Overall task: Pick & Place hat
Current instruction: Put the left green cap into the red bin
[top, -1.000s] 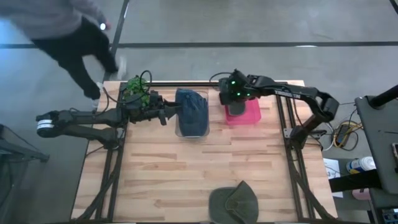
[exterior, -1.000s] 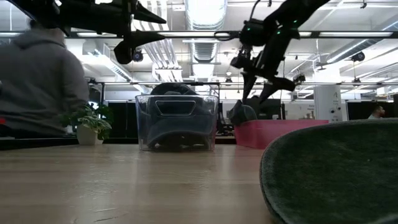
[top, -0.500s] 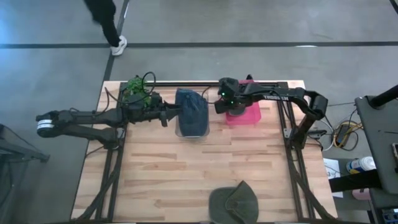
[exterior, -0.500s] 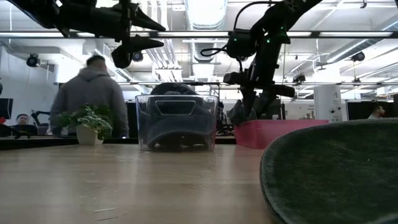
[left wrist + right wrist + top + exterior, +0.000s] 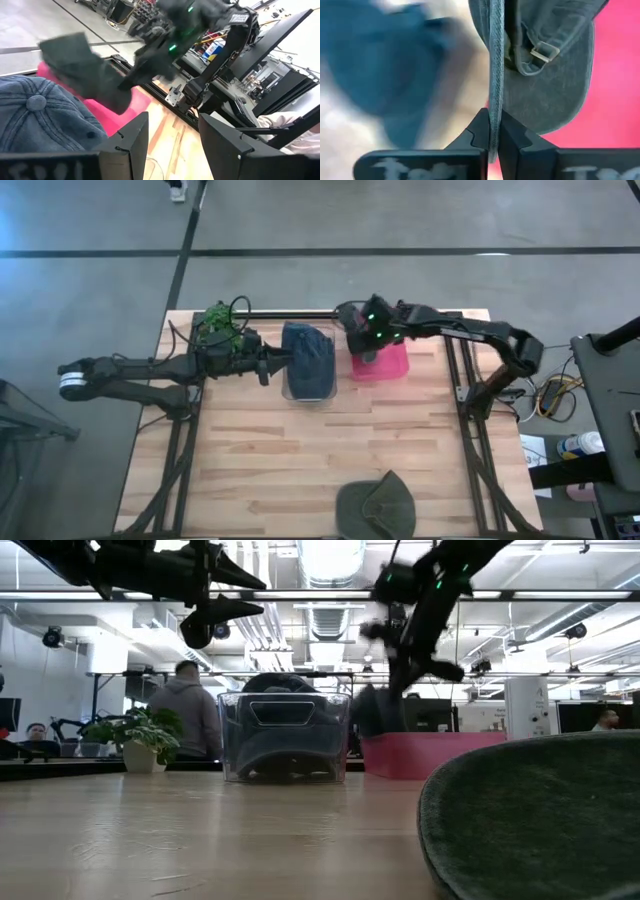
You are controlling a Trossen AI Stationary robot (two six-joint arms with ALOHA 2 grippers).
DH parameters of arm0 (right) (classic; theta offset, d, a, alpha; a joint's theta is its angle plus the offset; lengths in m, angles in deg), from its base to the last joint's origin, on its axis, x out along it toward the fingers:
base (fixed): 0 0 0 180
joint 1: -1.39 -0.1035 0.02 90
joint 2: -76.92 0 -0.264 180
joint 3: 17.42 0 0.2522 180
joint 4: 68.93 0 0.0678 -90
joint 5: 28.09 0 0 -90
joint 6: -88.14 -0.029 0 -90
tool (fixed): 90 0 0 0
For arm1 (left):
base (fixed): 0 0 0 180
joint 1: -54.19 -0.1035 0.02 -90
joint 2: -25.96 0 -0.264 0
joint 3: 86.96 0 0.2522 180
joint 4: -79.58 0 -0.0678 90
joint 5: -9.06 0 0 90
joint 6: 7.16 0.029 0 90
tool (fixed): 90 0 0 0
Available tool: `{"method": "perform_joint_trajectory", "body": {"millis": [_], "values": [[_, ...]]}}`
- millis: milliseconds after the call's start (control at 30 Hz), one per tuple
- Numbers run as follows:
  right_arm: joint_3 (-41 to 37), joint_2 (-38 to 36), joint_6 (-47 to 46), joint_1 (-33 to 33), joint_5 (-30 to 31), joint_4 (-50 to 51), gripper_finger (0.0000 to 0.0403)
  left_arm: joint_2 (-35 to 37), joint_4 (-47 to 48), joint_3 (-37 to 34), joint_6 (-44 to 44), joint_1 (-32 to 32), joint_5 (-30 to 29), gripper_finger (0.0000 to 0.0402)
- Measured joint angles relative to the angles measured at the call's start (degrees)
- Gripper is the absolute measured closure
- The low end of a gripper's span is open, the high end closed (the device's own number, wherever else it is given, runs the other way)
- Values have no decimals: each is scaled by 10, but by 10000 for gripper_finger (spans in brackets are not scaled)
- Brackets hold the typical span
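Observation:
A dark grey-green hat (image 5: 545,85) hangs over the pink bin (image 5: 393,366) at the table's far side, with my right gripper (image 5: 493,131) shut on it. In the low view this hat (image 5: 374,712) rises above the bin's rim (image 5: 432,740), which hides its lower end. A blue denim hat (image 5: 309,356) sits in the clear bin (image 5: 285,738) left of the pink one. My left gripper (image 5: 279,364) stands open and level at the clear bin's left side, above its rim (image 5: 171,135), touching nothing. Another green hat (image 5: 376,505) lies at the near edge. My right gripper pinches a thin fabric edge of the grey-green hat (image 5: 494,102) between its two fingers. The fingers slant down from above. The hat hangs below them, its inside and strap buckle (image 5: 543,50) showing; whether its lower end is clear of the bin I cannot tell.
A small potted plant (image 5: 222,326) stands at the far left corner behind my left arm. The wooden table (image 5: 300,450) lies bare between the bins and the near hat. A person (image 5: 188,720) walks in the room beyond.
My right gripper has dipped into the pink bin, shut on the grey-green hat and risen a little toward the clear bin. The hat now stands higher above the bin's rim than before.

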Motion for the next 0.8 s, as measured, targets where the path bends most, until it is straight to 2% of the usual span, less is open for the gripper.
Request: {"method": "perform_joint_trajectory", "body": {"millis": [133,267,367,467,533,667,800], "values": [[-25,-67,-14,39,-73,-17,392,0,-1,0,0,0,2,235],[-114,-137,-107,78,-104,-96,393,0,-2,0,-1,0,2,235],[-225,-191,-209,90,-128,-246,393,0,-2,0,-1,0,2,235],[-351,-225,-334,93,-149,-499,393,0,-2,0,-1,0,2,235],[-417,-236,-399,93,-146,-629,393,0,-2,0,-2,0,2,235],[-495,-246,-456,77,-127,-641,390,0,-3,0,-2,0,2,235],[-524,-254,-470,66,-104,-655,389,0,-3,0,-3,0,1,235]]}}
